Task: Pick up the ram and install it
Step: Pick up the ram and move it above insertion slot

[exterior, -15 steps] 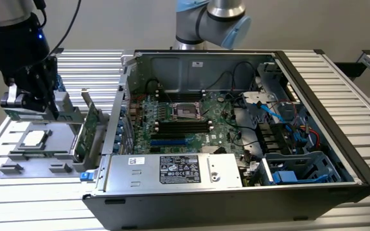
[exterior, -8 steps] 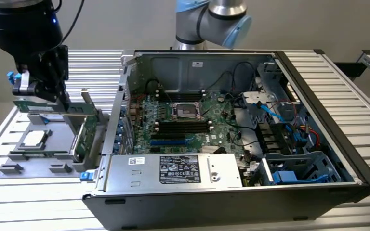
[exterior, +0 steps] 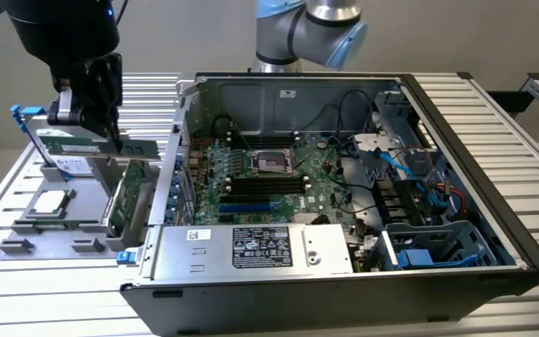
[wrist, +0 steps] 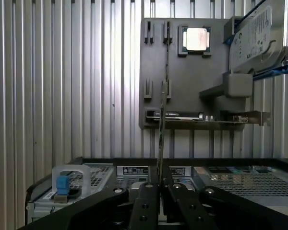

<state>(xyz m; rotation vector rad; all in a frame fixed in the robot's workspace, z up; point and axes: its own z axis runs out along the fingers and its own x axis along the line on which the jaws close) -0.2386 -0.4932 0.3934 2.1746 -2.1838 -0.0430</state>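
My gripper (exterior: pixel 87 130) is shut on the ram (exterior: pixel 96 146), a long thin green stick held level in the air above the grey parts holder (exterior: pixel 26 232) at the exterior view's left. In the wrist view the ram (wrist: pixel 162 115) shows edge-on as a thin line rising from between the gripper (wrist: pixel 162 186) fingers (wrist: pixel 145 201). The open computer case (exterior: pixel 494 196) lies to the right, and the motherboard's black memory slots (exterior: pixel 266 186) sit near its middle, well away from the ram.
On the holder (wrist: pixel 182 76) stand a larger green expansion card (exterior: pixel 124 198), a processor (exterior: pixel 50 202) and a hard drive (exterior: pixel 68 166) with blue rails. The power supply (exterior: pixel 250 249) fills the case's near corner. Blue slots (exterior: pixel 246 208) and cables (exterior: pixel 396 165) lie inside.
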